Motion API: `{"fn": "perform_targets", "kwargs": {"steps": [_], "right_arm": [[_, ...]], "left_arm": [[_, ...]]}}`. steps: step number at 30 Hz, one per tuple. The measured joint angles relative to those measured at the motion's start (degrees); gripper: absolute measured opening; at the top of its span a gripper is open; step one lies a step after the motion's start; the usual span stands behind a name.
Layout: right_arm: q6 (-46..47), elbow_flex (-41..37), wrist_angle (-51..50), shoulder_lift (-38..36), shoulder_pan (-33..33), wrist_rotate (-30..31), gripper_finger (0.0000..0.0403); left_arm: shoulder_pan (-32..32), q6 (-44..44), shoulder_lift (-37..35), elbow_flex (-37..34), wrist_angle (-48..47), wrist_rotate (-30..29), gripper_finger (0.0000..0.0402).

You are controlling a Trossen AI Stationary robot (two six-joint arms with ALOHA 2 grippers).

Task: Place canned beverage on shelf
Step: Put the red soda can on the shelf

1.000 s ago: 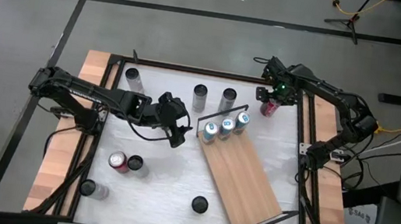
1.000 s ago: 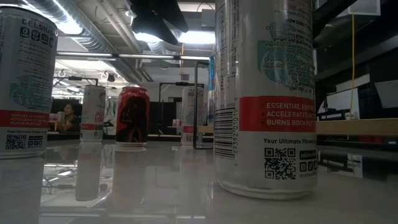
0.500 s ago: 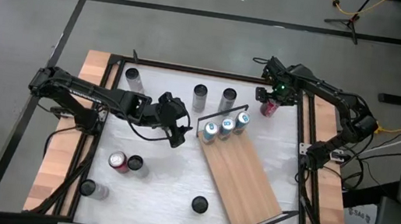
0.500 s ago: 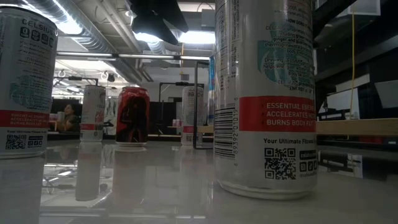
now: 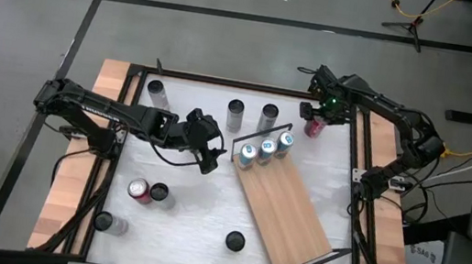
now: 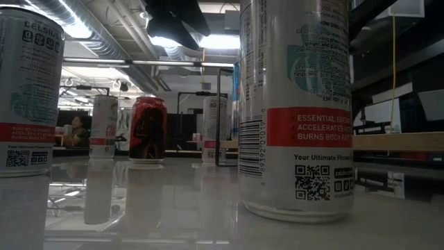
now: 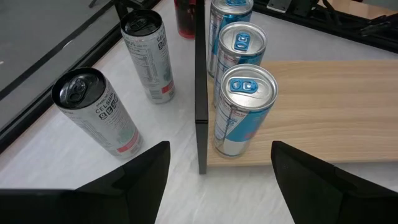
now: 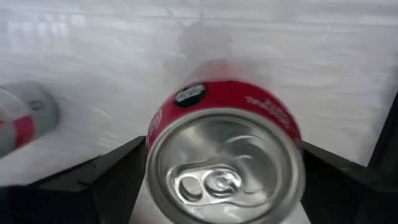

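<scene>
1. While I look from the left side, the left claw [image 5: 211, 159] hangs above the surface [image 5: 197, 210], just beside the near end of the shelf [image 5: 284, 215]. Its fingers stand apart and hold nothing. If this arm swings toward the shelf, it could strike the black wire rail [image 7: 200, 93] or the three blue cans [image 5: 264, 149] standing in a row behind it, and one falling can would push over the others.

2. Two grey cans [image 7: 118, 93] stand on the surface close before the left claw. I think a careless sweep would tip them, because they are tall and narrow.

3. In the middle, the shelf lies diagonally on the surface, with the blue cans at its far end and the rest of the board bare. It seems only to lie loose, so a hard push may slide it.

4. On the right, the right claw [image 5: 316, 117] is at the far right corner, with its fingers wide on both sides of the red can [image 8: 227, 155]. The can stands upright between them, and I cannot tell if the fingers touch it yet.

5. The danger here, as I judge it, is an uneven closing: one finger meeting the can first would shove it aside or tip it. A grip too high near the rim might let the smooth can slip during the carry to the shelf.
</scene>
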Motion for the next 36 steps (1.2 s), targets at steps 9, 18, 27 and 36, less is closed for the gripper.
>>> {"fn": "perform_targets", "kwargs": {"steps": [9, 18, 27, 36], "right_arm": [[0.01, 4.10, -0.56, -0.01, 0.00, -0.02, 0.0356], [-2.82, 7.73, -6.87, -0.01, 0.00, 0.98, 0.0356], [-23.02, 14.56, -10.05, -0.02, 0.02, 0.48, 0.0356], [-53.57, 16.64, -9.05, -0.02, 0.04, 2.68, 0.0356]], "left_arm": [[-0.02, 0.00, 0.02, 0.00, 0.01, -0.02, 0.0271], [0.00, 0.00, 0.02, 0.00, 0.00, -0.02, 0.0271], [0.00, 0.00, 0.02, 0.00, 0.00, -0.02, 0.0271], [0.00, 0.02, 0.00, 0.00, 0.02, -0.02, 0.0271]]}}
